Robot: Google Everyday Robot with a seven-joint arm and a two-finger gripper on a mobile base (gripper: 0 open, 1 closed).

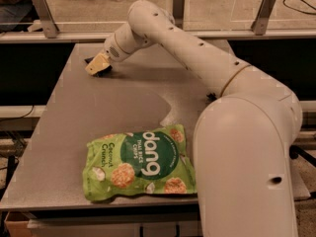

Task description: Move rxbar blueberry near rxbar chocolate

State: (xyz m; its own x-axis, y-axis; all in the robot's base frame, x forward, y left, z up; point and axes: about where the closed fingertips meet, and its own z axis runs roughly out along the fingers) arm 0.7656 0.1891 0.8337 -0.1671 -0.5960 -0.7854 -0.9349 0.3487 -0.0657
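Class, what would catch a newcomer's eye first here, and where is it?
The bulky white arm fills the right foreground, its gripper low over the far left corner of the grey table. A bright green chips bag lies near the front edge.

Far left on the table [69, 127], the claw [97, 65] mostly hides a dark thing [104, 73], perhaps a bar
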